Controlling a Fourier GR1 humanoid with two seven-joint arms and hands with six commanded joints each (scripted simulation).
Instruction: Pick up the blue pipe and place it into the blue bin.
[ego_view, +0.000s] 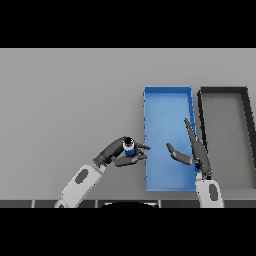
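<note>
Left robot hand (116, 153) grips blue pipe (129, 147) above grey table (65, 100) (beside blue bin (167, 95)).

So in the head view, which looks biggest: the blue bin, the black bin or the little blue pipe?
1. blue bin and black bin: look about alike, so I won't rank them.
2. blue pipe: far smallest, held in the left hand.

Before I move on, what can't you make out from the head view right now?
- Pipe: the left hand curls round it, hiding its lower part, so its full length is unclear.
- Whether the pipe is past the blue bin wall: that much is clear, it isn't.
- Blue bin floor beneath the right hand: covered.
- Black bin: far wall touches the right edge.
</note>
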